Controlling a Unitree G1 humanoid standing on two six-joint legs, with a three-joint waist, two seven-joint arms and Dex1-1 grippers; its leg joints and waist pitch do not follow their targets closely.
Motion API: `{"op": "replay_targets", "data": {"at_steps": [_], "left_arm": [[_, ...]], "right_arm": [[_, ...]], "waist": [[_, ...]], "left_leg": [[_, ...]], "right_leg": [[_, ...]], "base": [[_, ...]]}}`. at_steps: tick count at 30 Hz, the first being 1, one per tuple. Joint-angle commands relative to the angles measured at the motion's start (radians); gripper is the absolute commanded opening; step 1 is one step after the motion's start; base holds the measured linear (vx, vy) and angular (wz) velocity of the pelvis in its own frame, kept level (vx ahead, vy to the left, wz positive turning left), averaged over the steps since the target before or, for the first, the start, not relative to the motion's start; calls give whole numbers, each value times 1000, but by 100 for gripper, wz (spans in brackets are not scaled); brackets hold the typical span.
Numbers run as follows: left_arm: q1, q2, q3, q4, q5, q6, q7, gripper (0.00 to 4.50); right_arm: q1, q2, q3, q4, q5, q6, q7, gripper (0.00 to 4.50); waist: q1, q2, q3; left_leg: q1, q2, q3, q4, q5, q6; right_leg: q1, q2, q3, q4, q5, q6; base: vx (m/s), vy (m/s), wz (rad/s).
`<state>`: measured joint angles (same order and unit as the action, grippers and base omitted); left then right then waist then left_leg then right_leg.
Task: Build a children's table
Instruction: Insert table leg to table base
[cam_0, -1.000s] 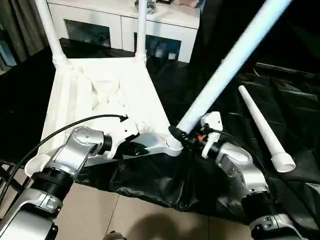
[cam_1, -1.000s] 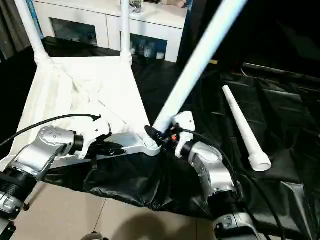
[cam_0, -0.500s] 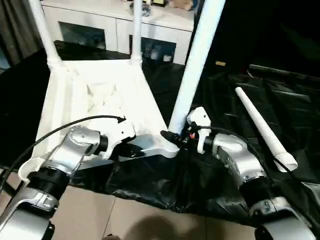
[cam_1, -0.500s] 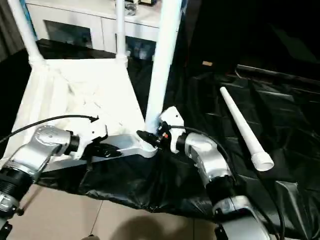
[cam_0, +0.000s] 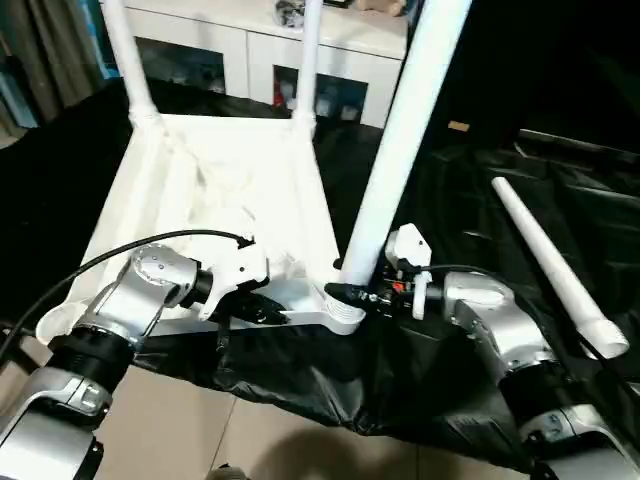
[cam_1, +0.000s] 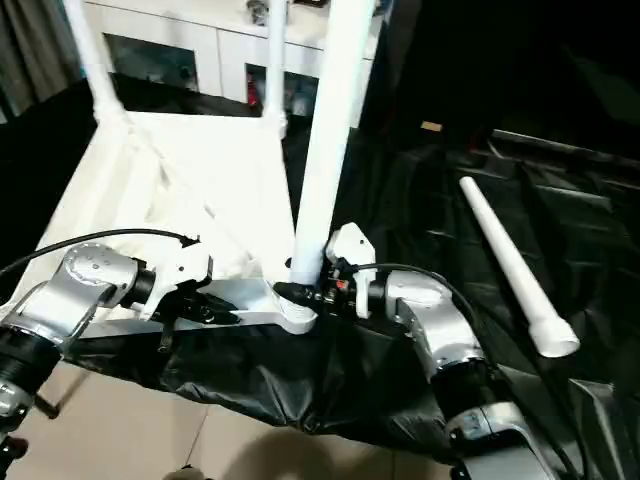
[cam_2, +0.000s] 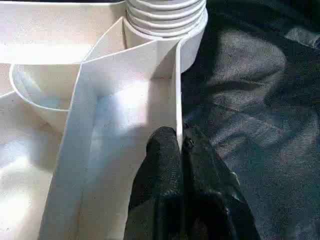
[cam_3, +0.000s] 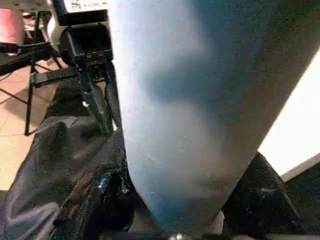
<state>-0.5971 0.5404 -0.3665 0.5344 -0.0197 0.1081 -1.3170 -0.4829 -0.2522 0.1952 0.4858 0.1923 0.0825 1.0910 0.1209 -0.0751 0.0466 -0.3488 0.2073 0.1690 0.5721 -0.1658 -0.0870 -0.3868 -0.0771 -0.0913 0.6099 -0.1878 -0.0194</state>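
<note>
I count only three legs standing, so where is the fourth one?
The spare leg lies loose on the black sheet, on the robot's right, beyond the right gripper and apart from the upside-down table top.

I can't see the tops of the two far legs (cam_0: 128, 60), cut off by the frame edge well beyond my left end effector (cam_2: 180, 145). The upright leg (cam_0: 400, 150) at my right end effector (cam_0: 345, 293) also runs out of frame at the top. Its foot blocks the corner socket (cam_0: 340, 315), so how deep it sits I can't tell. In the right wrist view that leg hides most of one finger (cam_3: 260, 195). The cabinet (cam_0: 260, 40) is cropped, items on it too small to tell.
</note>
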Motion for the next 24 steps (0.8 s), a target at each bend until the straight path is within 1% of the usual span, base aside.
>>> {"op": "replay_targets", "data": {"at_steps": [1, 2, 3, 4, 5, 6, 7, 8, 9, 10, 11, 12, 13, 14, 15, 17, 18, 19, 20, 21, 22, 23, 24], "left_arm": [[-45, -27, 2, -11, 12, -8, 40, 0], [-45, -27, 2, -11, 12, -8, 40, 0], [-46, -32, 7, -5, 21, -5, 67, 0], [-49, -44, 17, 9, 34, 4, 116, 0], [-49, -44, 17, 9, 34, 4, 116, 0], [-56, -61, 34, 22, 39, 26, 167, 0], [-59, -76, 49, 24, 34, 51, 202, 0], [-61, -90, 63, 17, 24, 74, 227, 0], [-60, -109, 81, -2, 12, 113, 259, 0], [-59, -115, 86, -9, 8, 125, 268, 0], [-59, -134, 93, -30, 9, 157, 300, 0], [-60, -152, 97, -50, 13, 187, 331, 0], [-59, -170, 99, -71, 16, 214, 357, 0], [-57, -192, 103, -95, 16, 246, 384, 0], [-55, -218, 104, -120, 17, 279, 412, 0], [-44, -258, 91, -164, 27, 317, 443, 0], [-37, -278, 78, -179, 33, 328, 454, 0], [-34, -287, 74, -181, 33, 331, 457, 0], [-30, -297, 70, -175, 33, 327, 462, 0], [-27, -301, 69, -171, 34, 325, 465, 0], [-25, -300, 65, -166, 38, 320, 463, 0], [-23, -298, 63, -163, 40, 317, 460, 0], [-22, -297, 61, -166, 42, 323, 462, 0]], "right_arm": [[45, 19, 63, 54, -37, 39, 15, 188], [45, 19, 63, 54, -37, 39, 15, 188], [38, 30, 52, 67, -41, 31, -25, 188], [22, 49, 29, 104, -51, 22, -103, 188], [22, 49, 29, 104, -51, 22, -103, 188], [-1, 67, 7, 151, -79, 6, -210, 188], [-16, 78, -8, 182, -92, 5, -276, 188], [-29, 90, -23, 208, -101, 7, -335, 188], [-45, 104, -43, 239, -107, 10, -407, 188], [-50, 108, -49, 248, -109, 11, -428, 188], [-62, 123, -68, 270, -105, 22, -482, 188], [-75, 137, -83, 291, -104, 36, -532, 188], [-88, 148, -93, 313, -105, 51, -579, 188], [-101, 159, -98, 338, -108, 62, -620, 188], [-115, 171, -99, 362, -113, 71, -655, 188], [-135, 192, -101, 395, -115, 82, -700, 188], [-147, 207, -108, 409, -108, 96, -718, 188], [-152, 214, -112, 416, -105, 99, -726, 188], [-161, 226, -114, 426, -102, 103, -730, 188], [-168, 234, -114, 435, -104, 100, -729, 188], [-171, 240, -112, 439, -108, 100, -731, 188], [-173, 245, -110, 439, -110, 101, -734, 188], [-178, 250, -111, 447, -114, 99, -743, 188]], "waist": [[-6, 30, -36], [-7, 27, -35], [-7, 27, -33], [-8, 22, -35], [-8, 24, -33], [-12, 23, -31], [-14, 20, -32], [-19, 22, -29], [-26, 21, -30], [-26, 21, -30], [-29, 21, -30], [-34, 22, -35], [-38, 20, -34], [-37, 20, -36], [-39, 20, -39], [-40, 21, -39], [-38, 17, -42], [-37, 18, -42], [-38, 19, -46], [-37, 18, -47], [-37, 22, -47], [-37, 22, -47], [-36, 19, -50]], "left_leg": [[15, 34, -11, -82, -373, -22], [15, 34, -11, -83, -379, -24], [16, 34, -11, -84, -391, -29], [17, 33, -11, -83, -398, -29], [17, 34, -12, -84, -402, -34], [21, 31, -15, -83, -431, -43], [21, 32, -16, -83, -439, -47], [22, 31, -20, -83, -450, -58], [19, 30, -24, -83, -459, -58], [19, 30, -24, -83, -459, -58], [17, 29, -25, -83, -460, -58], [18, 31, -26, -82, -456, -56], [15, 31, -24, -83, -450, -54], [14, 31, -24, -82, -442, -53], [13, 32, -23, -81, -430, -54], [10, 32, -21, -82, -411, -53], [8, 30, -17, -80, -389, -45], [7, 30, -17, -80, -380, -44], [3, 29, -16, -80, -363, -41], [1, 28, -14, -80, -346, -38], [3, 27, -13, -79, -343, -38], [3, 27, -13, -79, -343, -38], [5, 27, -10, -77, -325, -36]], "right_leg": [[25, -74, 60, -82, -327, -161], [25, -74, 60, -84, -329, -161], [23, -74, 60, -84, -339, -163], [25, -75, 59, -86, -355, -160], [23, -77, 60, -87, -374, -159], [20, -80, 57, -96, -458, -137], [19, -82, 56, -97, -485, -130], [18, -85, 53, -104, -541, -114], [19, -88, 48, -111, -593, -91], [19, -88, 48, -111, -593, -91], [19, -88, 47, -113, -598, -87], [18, -87, 47, -112, -578, -91], [18, -86, 48, -110, -556, -100], [19, -86, 49, -110, -548, -102], [20, -84, 50, -105, -517, -113], [21, -83, 51, -101, -485, -117], [22, -81, 53, -99, -447, -120], [23, -81, 53, -98, -432, -121], [27, -78, 54, -94, -398, -124], [28, -77, 55, -92, -374, -125], [26, -75, 55, -90, -364, -128], [26, -75, 55, -90, -364, -128], [28, -74, 57, -86, -324, -137]], "base": [[0, 0, 0], [0, 0, 0], [0, 0, 0], [0, 0, 0], [0, 0, 0], [0, 0, 0], [0, 0, 0], [0, 0, 0], [-50, 4, -7], [-50, 4, -7], [0, 0, 0], [0, 0, 0], [0, 0, 0], [0, 0, 0], [0, 0, 0], [0, 0, 0], [0, 0, 0], [0, 0, 0], [0, 0, 0], [0, 0, 0], [0, 0, 0], [0, 0, 0], [0, 0, 0]]}}
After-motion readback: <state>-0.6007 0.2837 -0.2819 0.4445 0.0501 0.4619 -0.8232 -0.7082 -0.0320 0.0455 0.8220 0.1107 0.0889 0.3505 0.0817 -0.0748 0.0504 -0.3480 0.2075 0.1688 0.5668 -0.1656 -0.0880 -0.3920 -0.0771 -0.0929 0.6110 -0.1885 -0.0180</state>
